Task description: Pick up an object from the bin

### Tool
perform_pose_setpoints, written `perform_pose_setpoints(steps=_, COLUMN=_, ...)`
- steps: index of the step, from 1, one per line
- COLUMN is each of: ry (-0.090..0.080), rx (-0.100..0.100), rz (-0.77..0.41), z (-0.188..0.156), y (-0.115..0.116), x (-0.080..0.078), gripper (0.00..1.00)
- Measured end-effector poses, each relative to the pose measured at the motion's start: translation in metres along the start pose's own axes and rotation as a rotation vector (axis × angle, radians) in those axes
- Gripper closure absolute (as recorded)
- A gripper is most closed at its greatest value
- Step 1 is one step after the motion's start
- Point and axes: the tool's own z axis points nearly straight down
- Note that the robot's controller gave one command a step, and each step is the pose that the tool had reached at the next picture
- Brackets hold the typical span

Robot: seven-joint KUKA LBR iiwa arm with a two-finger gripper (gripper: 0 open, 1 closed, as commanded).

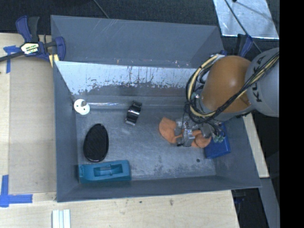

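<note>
Gripper (186, 137) is seen low in the right part of the grey metal bin (137, 42), set down on an orange soft lumpy thing (167, 128) that lies on the bin floor near the right wall. Orange material is seen on both sides of the gripper: a bigger lobe to its left and a smaller bit at its lower right. Whether the gripper is open or closed cannot be told, and a hold on the orange thing is not confirmed.

A blue flat object (219, 147) is seen just beside the orange thing, against the right wall, partly covered by the wrist.

An orange dome cover (228, 82) with looped cables (195, 87) is carried above the gripper. Black letters "KU" are read on the grey arm link (266, 87); the rest of the word is cut off.

Well apart, on the left floor, these are noted:
- a black oval object (96, 142)
- a teal rectangular block (104, 171) at the front wall, its raised marking too small to be read
- a small white round piece (81, 107) at the back left
- a small black-and-silver clip-like part (133, 113) near the back middle
</note>
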Motion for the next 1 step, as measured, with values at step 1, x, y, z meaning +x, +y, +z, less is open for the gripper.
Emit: perform_pose_setpoints(steps=1, ry=-0.001, rx=0.0, rz=-0.018, z=-0.123, y=0.0066, x=-0.008, gripper=1.0)
